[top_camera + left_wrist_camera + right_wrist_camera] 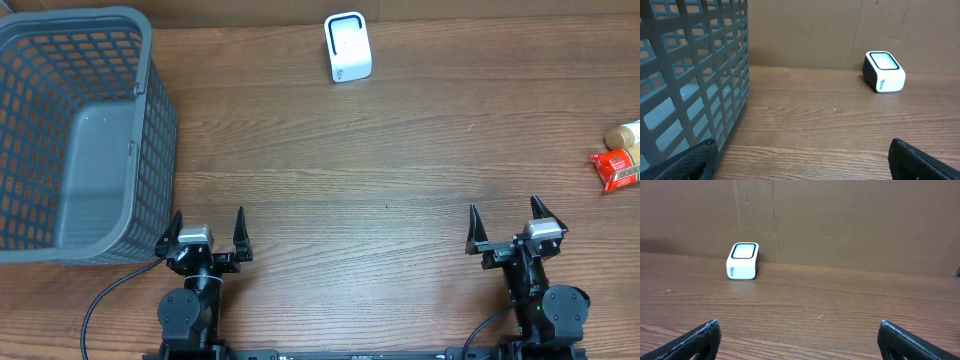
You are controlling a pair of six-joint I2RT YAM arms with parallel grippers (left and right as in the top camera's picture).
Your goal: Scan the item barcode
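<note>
Plain wood-grain counter (380, 150) with a brown cardboard wall behind it, nothing fancy. Both arms sit at the near edge. The left jaws are spread wide apart with nothing between them, and the right jaws are the same, wide apart and holding nothing. In each wrist view only the dark fingertips (690, 162) (695, 337) poke in at the bottom corners.

The white scanner (348, 47) stands far ahead of both sets of jaws, roughly between them sideways, right by the back wall. It shows up off to the right in the left wrist view (884, 72) and off to the left in the right wrist view (743, 261).

The red packet (618, 168) lies ahead of the right jaws and out to their right, at the counter's edge and well apart from them. A tan-capped jar (625, 135) sits just beyond it, partly cut off by the frame.

A big grey basket (160, 150) stands just ahead of the left jaws and out to their left, its mesh wall close beside the left fingertip.
</note>
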